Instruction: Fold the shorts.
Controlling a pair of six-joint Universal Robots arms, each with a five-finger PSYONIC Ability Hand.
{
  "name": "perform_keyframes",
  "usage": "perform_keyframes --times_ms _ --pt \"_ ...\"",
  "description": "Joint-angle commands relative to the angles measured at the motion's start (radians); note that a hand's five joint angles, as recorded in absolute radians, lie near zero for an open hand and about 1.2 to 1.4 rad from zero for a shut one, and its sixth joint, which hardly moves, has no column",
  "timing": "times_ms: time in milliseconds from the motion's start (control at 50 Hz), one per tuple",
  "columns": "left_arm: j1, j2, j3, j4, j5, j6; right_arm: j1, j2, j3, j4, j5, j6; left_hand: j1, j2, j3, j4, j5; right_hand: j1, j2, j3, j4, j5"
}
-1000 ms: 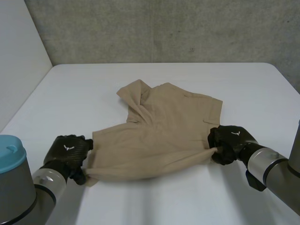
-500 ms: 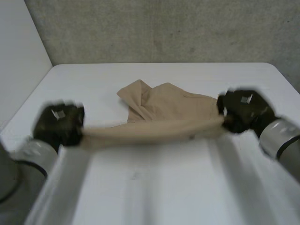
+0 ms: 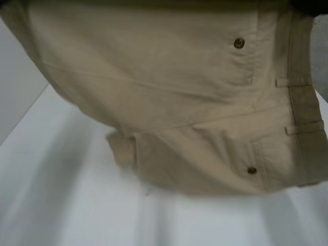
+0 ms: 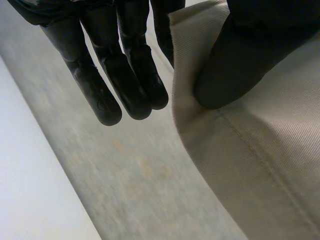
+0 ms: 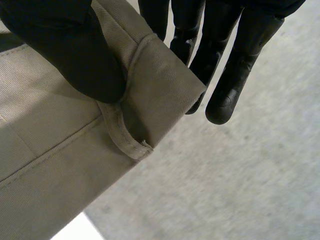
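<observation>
shorts raised off the table and spread between both hands

a second ago the beige twill shorts (image 3: 169, 92) lay rumpled on the white table (image 3: 56, 205) with my two hands at their near edge. half a second ago the hands were already carrying that edge upward. now the cloth was lifted high and hung as a wide sheet below both hands, its pockets and dark buttons (image 3: 239, 43) facing the head camera.

the left hand (image 4: 240, 55) had its thumb pressed onto a hemmed edge, pinching it against a finger behind the cloth. its other fingers (image 4: 107, 85) hung straight just beside that edge. the right hand (image 5: 65, 50) was clamped the same way, with its thumb on the waistband right by a belt loop (image 5: 122, 132) and its other fingers straight behind the corner.

i could not tell whether the lowest part still brushed the table. i judged this to be the shake-out before the fold. the bunched leg (image 3: 123, 148) well below the hands looked only partly opened, so the shorts would need laying flat before any fold.
</observation>
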Motion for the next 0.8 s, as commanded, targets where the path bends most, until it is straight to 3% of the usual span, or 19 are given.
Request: perform_keyframes --times_ms 20,160,220,360,460,640,800 --pt "-0.005 -0.316 0.086 0.012 0.002 0.006 0.057 0.223 -0.002 -0.017 0.029 -0.004 0.268 0.198 0.205 0.194 0.25 0.416 0.223 0.212 0.203 0.246" --pt "-0.013 -0.631 0.265 0.087 -0.028 0.083 0.097 0.418 -0.026 -0.161 0.108 -0.04 0.268 0.198 0.205 0.194 0.25 0.416 0.223 0.212 0.203 0.246" --pt "-0.015 -0.706 0.365 0.208 -0.056 0.133 0.117 0.473 -0.066 -0.302 0.182 -0.048 0.268 0.198 0.205 0.194 0.25 0.416 0.223 0.212 0.203 0.246" --pt "-0.042 -0.706 0.533 0.556 -0.142 0.228 0.146 0.492 -0.114 -0.694 0.227 -0.108 0.268 0.198 0.205 0.194 0.25 0.416 0.223 0.212 0.203 0.246" --pt "-0.076 -0.613 0.541 0.641 -0.139 0.235 0.186 0.433 -0.132 -0.892 0.23 -0.128 0.268 0.198 0.205 0.194 0.25 0.416 0.223 0.212 0.203 0.246" --pt "-0.082 -0.536 0.293 0.663 -0.134 0.227 0.204 0.421 -0.112 -0.841 0.227 -0.126 0.268 0.198 0.205 0.194 0.25 0.416 0.223 0.212 0.203 0.246" --pt "-0.061 -0.565 -0.008 0.667 -0.14 0.138 0.203 0.553 -0.003 -0.699 0.152 -0.128 0.268 0.198 0.205 0.194 0.25 0.416 0.223 0.212 0.203 0.246"
